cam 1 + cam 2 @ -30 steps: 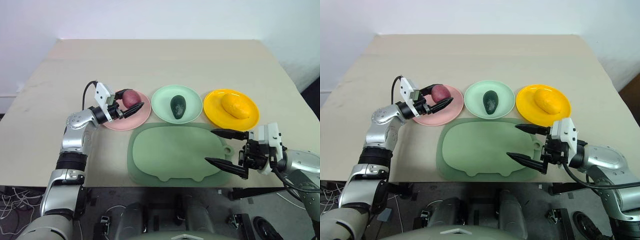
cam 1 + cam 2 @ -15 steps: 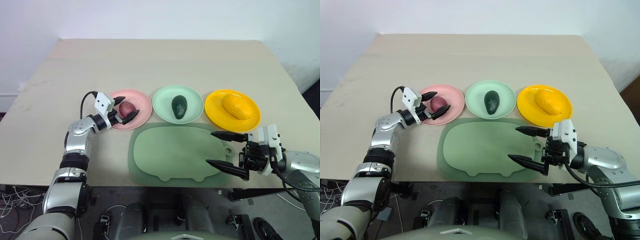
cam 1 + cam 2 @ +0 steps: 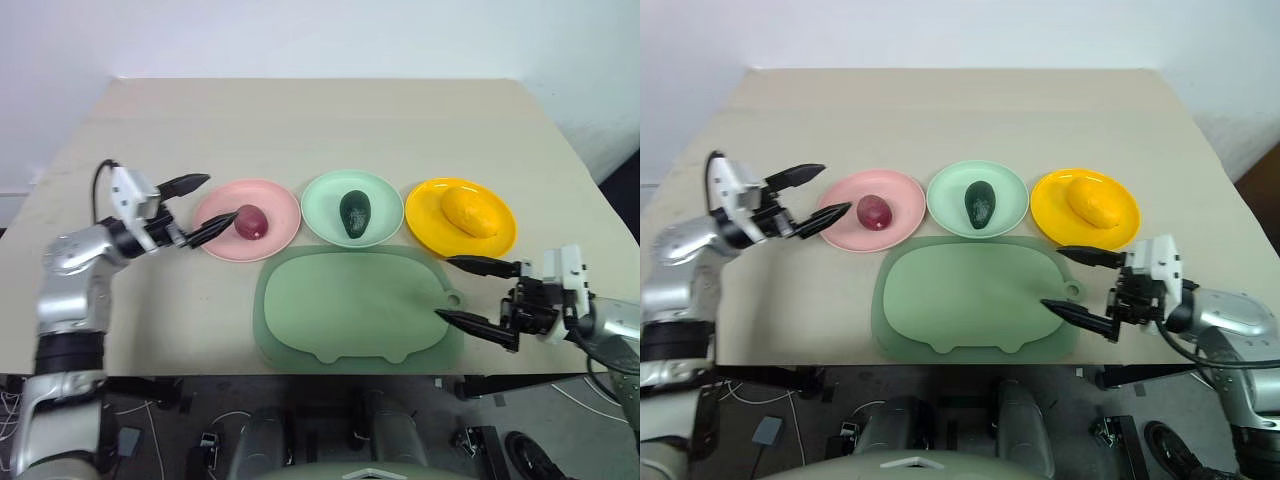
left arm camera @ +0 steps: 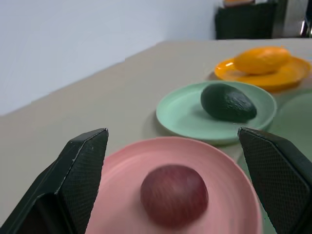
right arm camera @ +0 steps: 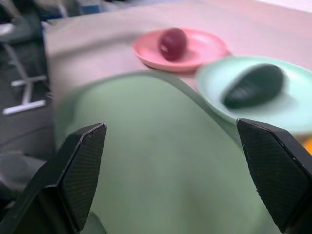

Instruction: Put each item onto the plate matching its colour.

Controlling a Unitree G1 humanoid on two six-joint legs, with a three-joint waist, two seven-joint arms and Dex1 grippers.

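Note:
The dark red-purple fruit point(image 3: 251, 222) lies on the pink plate point(image 3: 222, 236). On the mint green plate point(image 3: 385, 225) rests the avocado point(image 3: 355, 213), and the yellow fruit point(image 3: 467, 211) sits on the yellow plate point(image 3: 432, 229). My left gripper point(image 3: 198, 206) is open and empty just left of the pink plate, fingers pointing at the red fruit point(image 4: 174, 195). My right gripper point(image 3: 468, 293) hangs open and empty at the right edge of the dull green mat point(image 3: 355, 305), below the yellow plate.
The three plates stand in a row across the middle of a beige table point(image 3: 320, 130), with the dull green mat in front of them near the table's front edge. A white wall lies behind the table.
My left gripper opened, let the red fruit go onto the pink plate and drew back to the left. My right gripper shifted slightly right and stays open.

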